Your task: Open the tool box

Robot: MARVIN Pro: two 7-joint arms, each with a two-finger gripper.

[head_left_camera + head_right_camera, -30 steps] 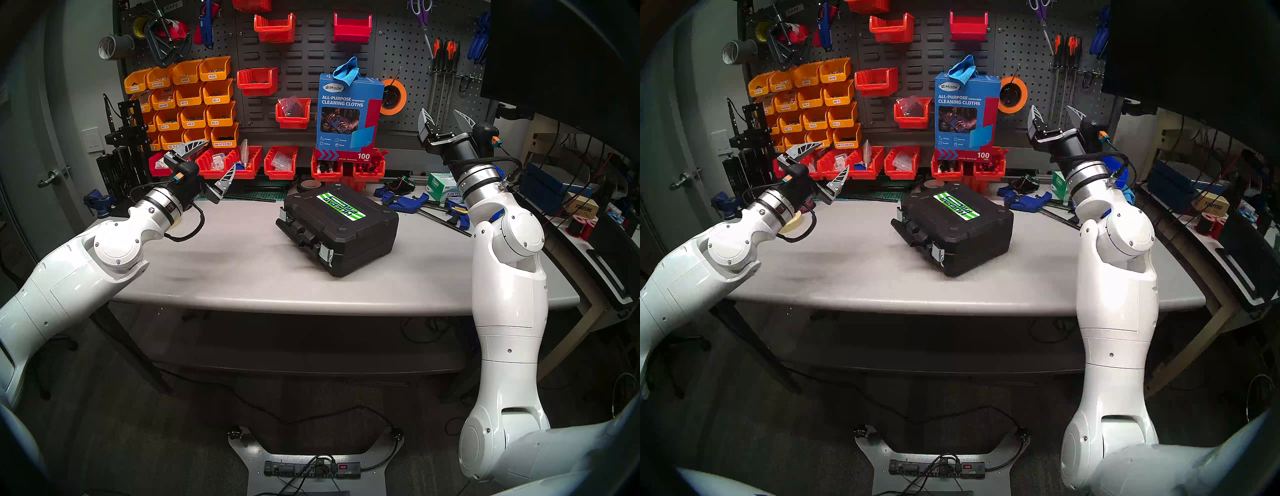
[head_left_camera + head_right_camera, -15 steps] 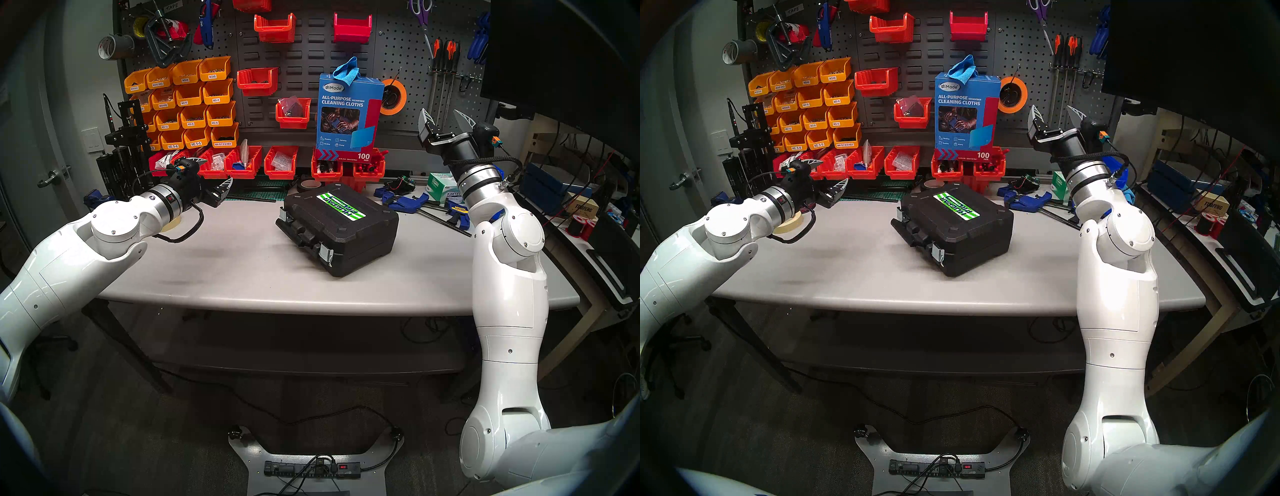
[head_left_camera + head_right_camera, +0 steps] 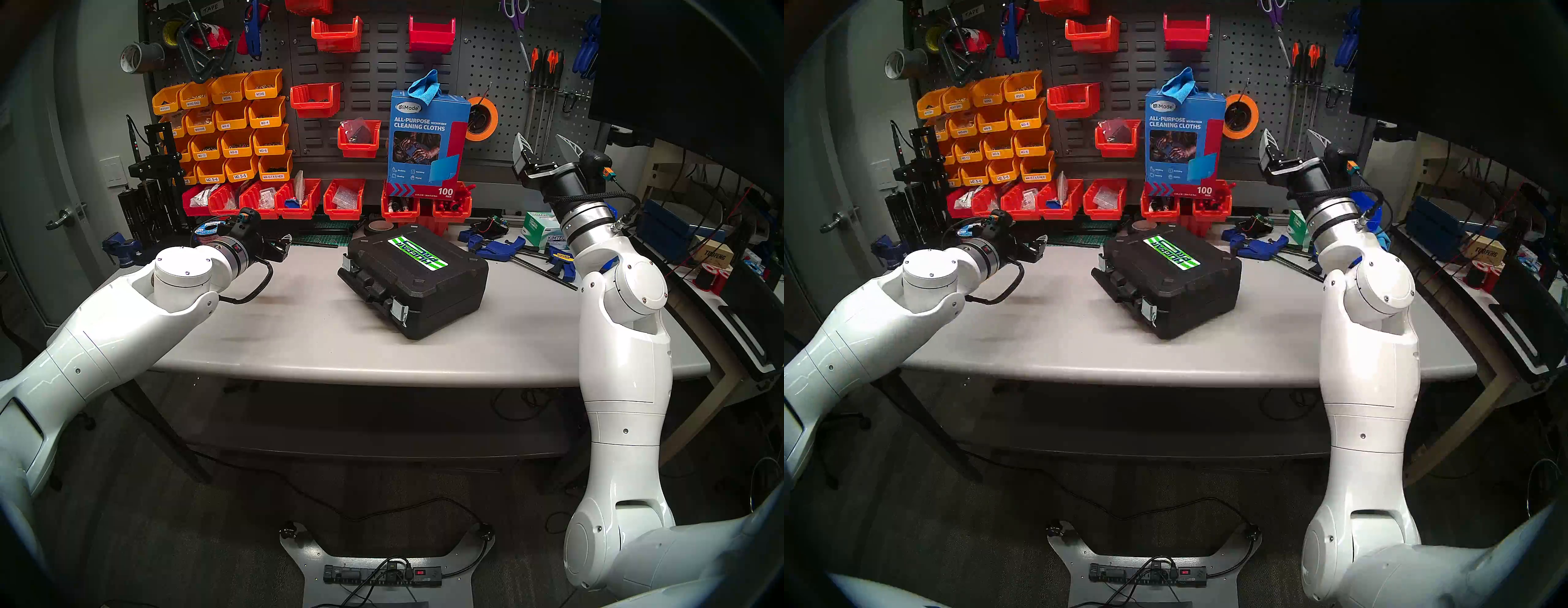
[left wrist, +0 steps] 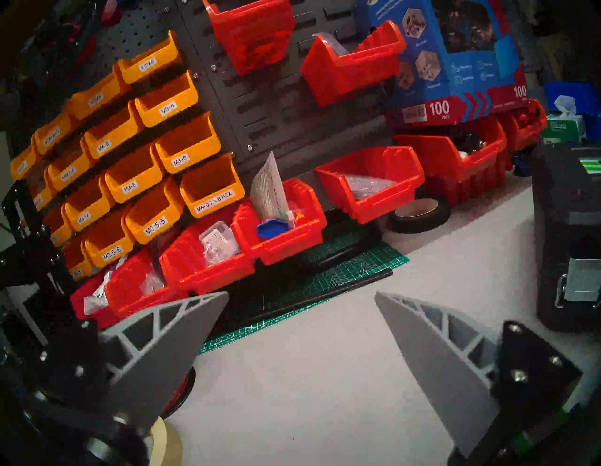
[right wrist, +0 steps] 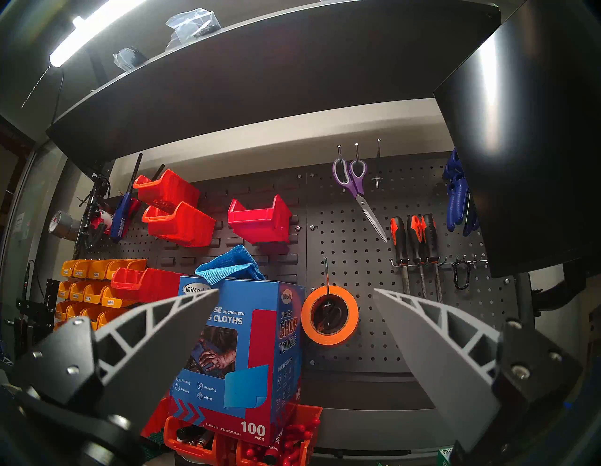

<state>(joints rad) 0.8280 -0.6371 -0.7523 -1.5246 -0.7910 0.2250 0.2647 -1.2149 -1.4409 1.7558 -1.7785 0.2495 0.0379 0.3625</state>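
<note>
Left gripper: fingers spread wide, nothing between them, pointing roughly level over the bench, to the left of the tool box and well apart from it. Right gripper: fingers likewise apart and empty, raised and tilted upward, to the right of and above the tool box. Tool box: shut, flat on the bench, label up, two silver latches on its near-left edge, apparently both fastened. Behind the tool box: blue cloth carton.

Your grey table carries the closed tool box mid-table, blue clamps far right.
</note>
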